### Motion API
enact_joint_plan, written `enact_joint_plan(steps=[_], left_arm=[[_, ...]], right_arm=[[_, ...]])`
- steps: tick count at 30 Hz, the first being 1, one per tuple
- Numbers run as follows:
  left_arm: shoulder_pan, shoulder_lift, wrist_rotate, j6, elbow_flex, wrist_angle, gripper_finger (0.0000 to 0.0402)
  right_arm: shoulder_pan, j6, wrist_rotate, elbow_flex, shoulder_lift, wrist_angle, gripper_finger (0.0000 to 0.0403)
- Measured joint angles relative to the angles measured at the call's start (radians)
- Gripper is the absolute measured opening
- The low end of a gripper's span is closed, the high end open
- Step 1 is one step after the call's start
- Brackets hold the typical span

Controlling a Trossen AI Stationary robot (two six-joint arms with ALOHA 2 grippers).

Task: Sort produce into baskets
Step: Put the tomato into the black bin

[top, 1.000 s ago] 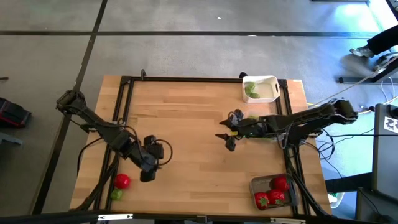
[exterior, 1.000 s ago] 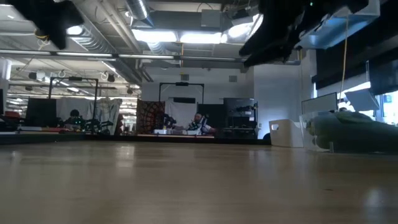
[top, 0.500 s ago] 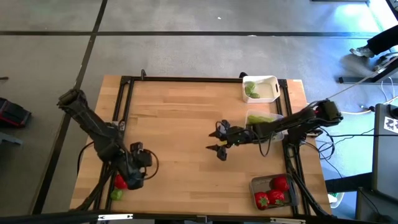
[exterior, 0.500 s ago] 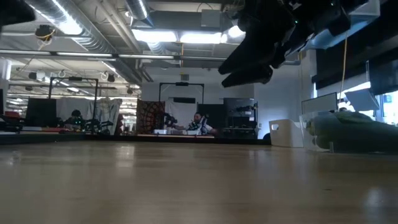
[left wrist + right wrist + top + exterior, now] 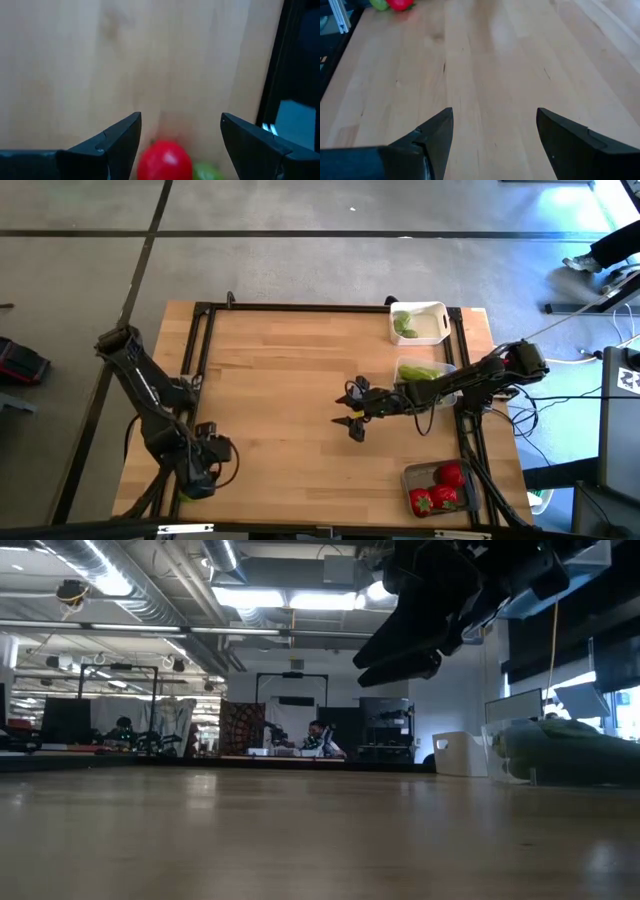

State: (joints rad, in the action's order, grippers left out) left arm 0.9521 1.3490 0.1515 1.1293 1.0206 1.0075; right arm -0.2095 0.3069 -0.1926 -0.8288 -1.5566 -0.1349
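The left gripper (image 5: pixel 180 137) hangs over the near left corner of the desk (image 5: pixel 290 380), fingers spread wide and empty, straddling a red tomato (image 5: pixel 165 160) with a lime (image 5: pixel 207 172) just beside it. That wide spread, I judge, is there so the fingers can drop either side of the tomato. The right gripper (image 5: pixel 352 408) waits above mid-desk, fingers also wide open with nothing between them, pointed toward that same near corner. Along the right edge sit the white basket (image 5: pixel 438 313) with green pieces, the clear basket (image 5: pixel 402 364) with pods, and the grey basket (image 5: pixel 412 474) holding tomatoes, where this one likely belongs.
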Motion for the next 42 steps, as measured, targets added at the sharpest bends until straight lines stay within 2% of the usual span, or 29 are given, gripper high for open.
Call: enact_joint_plan(steps=[8,14,25,42], left_arm=[[0.029,0.093,-0.205,0.028,0.000,0.000,0.0267],[0.039,0.167,-0.278,-0.028,0.000,0.007,0.0257],[0.064,0.256,-0.325,-0.094,0.000,0.082,0.0249],[0.082,0.266,-0.313,-0.063,0.000,0.077,0.0247]], right_arm=[[0.000,-0.007,-0.025,0.000,0.000,0.004,0.0264],[0.000,-0.024,-0.033,0.000,0.000,0.003,0.0264],[0.000,-0.024,-0.034,0.000,0.001,0.003,0.0264],[0.000,-0.024,-0.035,0.000,0.001,0.003,0.0264]])
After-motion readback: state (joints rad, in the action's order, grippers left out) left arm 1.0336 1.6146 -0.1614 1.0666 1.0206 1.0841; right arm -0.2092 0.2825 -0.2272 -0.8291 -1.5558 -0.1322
